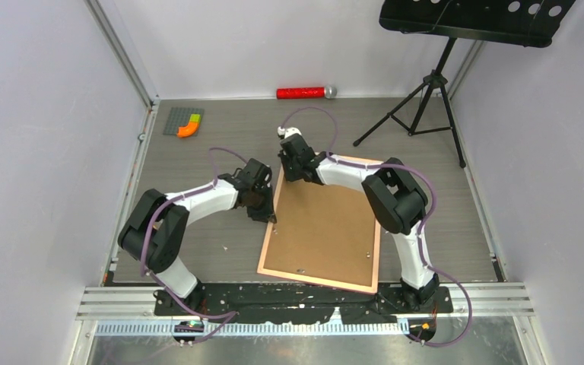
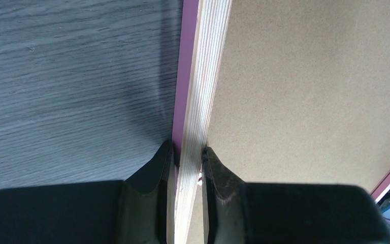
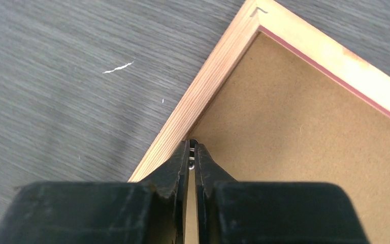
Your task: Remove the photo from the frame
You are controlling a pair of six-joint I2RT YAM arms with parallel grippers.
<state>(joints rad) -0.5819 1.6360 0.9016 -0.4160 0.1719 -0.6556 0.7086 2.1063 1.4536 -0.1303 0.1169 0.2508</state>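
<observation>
The frame (image 1: 268, 245) lies face down in the middle of the table, its pale pink-tan rim up. The brown backing board (image 1: 327, 228) fills it. The photo is hidden under the board. My left gripper (image 1: 269, 216) is shut on the frame's left rim; in the left wrist view the gripper (image 2: 189, 152) clamps the striped wooden edge (image 2: 203, 76). My right gripper (image 1: 293, 176) is at the frame's far left corner. In the right wrist view the right gripper (image 3: 192, 145) is shut on a small metal tab (image 3: 191, 161) just inside the rim (image 3: 208, 86), over the board (image 3: 294, 132).
A red cylinder with a silver end (image 1: 304, 93) lies at the back wall. A grey baseplate with an orange and green brick (image 1: 184, 122) sits back left. A black music stand's tripod (image 1: 426, 99) stands back right. Pale lavender-white walls close in on both sides.
</observation>
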